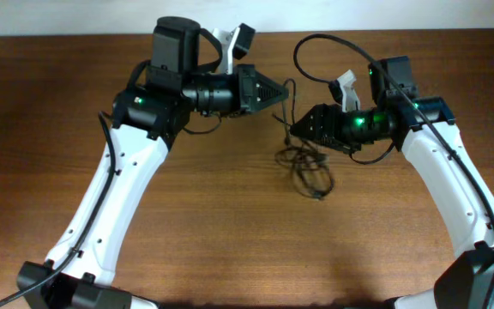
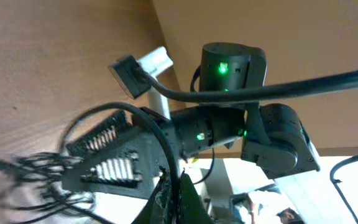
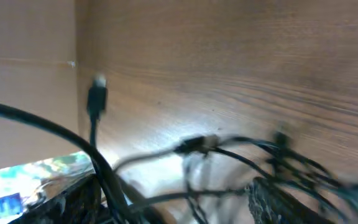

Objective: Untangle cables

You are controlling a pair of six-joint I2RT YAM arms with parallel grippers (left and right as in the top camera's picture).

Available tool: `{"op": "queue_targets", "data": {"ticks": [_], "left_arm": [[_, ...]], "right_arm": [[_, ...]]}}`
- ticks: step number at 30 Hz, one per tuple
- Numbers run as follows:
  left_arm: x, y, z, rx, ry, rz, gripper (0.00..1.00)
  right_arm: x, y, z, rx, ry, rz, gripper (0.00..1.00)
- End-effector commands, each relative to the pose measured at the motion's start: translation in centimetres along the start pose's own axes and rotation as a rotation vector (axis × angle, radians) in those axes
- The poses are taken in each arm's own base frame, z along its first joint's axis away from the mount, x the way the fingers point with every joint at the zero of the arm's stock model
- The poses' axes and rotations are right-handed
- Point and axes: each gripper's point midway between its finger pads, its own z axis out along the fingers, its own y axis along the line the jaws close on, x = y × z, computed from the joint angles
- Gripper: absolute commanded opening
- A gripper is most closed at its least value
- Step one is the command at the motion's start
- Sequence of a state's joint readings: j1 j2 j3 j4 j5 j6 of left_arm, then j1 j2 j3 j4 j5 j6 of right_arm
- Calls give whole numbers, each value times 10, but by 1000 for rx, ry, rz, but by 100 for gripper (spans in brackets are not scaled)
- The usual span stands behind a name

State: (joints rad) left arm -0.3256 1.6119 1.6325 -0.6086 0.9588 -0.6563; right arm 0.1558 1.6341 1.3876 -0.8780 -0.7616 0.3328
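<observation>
The cables (image 1: 309,168) are thin black cords in a loose tangle hanging above the wooden table, just below and between the two grippers. My left gripper (image 1: 282,88) points right and is shut on one cable strand (image 2: 174,163), which runs up between its jaws in the left wrist view. That strand drops toward the tangle. My right gripper (image 1: 292,130) points left at the tangle's upper edge and is open. Several blurred cords (image 3: 241,149) cross between its fingers (image 3: 271,198), and a dark plug (image 3: 96,98) hangs further left.
The brown wooden table (image 1: 230,215) stretches beneath the tangle. Thick black arm wires loop above the right arm (image 1: 333,53). The right arm's camera mount (image 2: 143,67) shows close in front of the left wrist.
</observation>
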Motion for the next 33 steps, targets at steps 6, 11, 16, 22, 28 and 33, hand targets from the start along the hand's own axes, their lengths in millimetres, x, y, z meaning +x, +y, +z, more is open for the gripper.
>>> {"op": "queue_targets", "data": {"ticks": [6,11,16,22,28,33], "left_arm": [[18,-40,-2,172,108,-16,0],[21,-62,-8,282,152,42,0],[4,-44,-2,173,49,29,0],[-10,33,-3,-206,-116,-151,0],[-4,19,0,-134,-76,-185,0],[3,7,1,-72,-29,-270,0]], "right_arm": [[-12,-60,-9,345,-90,66,68],[-9,-78,-15,447,-104,132,64],[-3,-43,-4,238,-35,32,65],[-9,-14,-31,8,-62,-12,71],[0,7,-42,-30,-71,-156,84],[1,23,-28,-39,-64,-232,84]]}}
